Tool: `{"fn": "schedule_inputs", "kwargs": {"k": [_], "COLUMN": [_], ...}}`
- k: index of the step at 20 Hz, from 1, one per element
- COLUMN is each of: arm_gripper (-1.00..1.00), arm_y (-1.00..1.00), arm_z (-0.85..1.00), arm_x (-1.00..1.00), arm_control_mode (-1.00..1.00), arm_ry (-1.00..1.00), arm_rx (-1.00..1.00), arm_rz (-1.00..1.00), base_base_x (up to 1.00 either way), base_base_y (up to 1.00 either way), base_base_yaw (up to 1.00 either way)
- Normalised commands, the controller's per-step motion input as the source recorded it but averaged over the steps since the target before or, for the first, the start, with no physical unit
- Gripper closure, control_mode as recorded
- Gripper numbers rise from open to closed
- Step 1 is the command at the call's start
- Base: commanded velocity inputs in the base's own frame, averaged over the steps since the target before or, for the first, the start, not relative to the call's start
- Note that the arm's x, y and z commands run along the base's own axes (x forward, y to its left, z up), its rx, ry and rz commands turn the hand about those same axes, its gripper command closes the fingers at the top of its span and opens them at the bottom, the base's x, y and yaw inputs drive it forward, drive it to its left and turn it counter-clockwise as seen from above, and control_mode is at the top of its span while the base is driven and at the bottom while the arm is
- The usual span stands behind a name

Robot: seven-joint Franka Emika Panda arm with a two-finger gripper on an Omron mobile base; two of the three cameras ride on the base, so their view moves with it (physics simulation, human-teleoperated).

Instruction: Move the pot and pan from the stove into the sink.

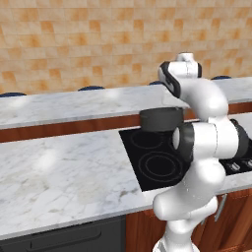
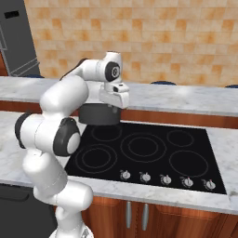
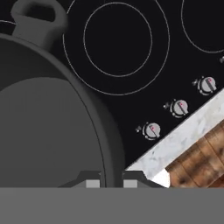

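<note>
One pot (image 3: 48,118), dark grey, hangs just above the stove's (image 2: 153,148) back-left burner, its rim pinched between the gripper's (image 3: 112,183) clenched jaws. The pot has not reached the sink; the pan is already off the stove.

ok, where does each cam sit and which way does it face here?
Left base view: behind-left of the arm, looking forward and down at the stove and pot; arm at lower right.
Right base view: behind-right, same stove and pot; arm at lower left.
Hand view: on the hand, looking down into the pot; gripper shut on its rim.
</note>
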Motion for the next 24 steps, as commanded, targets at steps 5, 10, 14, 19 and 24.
{"fn": "schedule_inputs", "kwargs": {"k": [5,10,14,19,24], "arm_gripper": [1.0,1.0,1.0,1.0,1.0], "arm_y": [-0.19,-0.22,-0.23,-0.18,-0.15], "arm_z": [0.37,0.3,0.17,0.02,0.0], "arm_x": [-0.95,-0.81,-0.68,-0.64,-0.64], "arm_control_mode": [-1.0,-1.0,-1.0,-1.0,-1.0], "arm_ry": [-0.03,-0.08,-0.16,-0.27,-0.28], "arm_rx": [0.0,0.0,0.02,0.04,0.06], "arm_rz": [0.18,0.21,0.22,0.17,0.16], "base_base_x": [0.0,0.0,0.0,0.0,0.0], "base_base_y": [0.0,0.0,0.0,0.0,0.0], "base_base_yaw": [0.0,0.0,0.0,0.0,0.0]}}
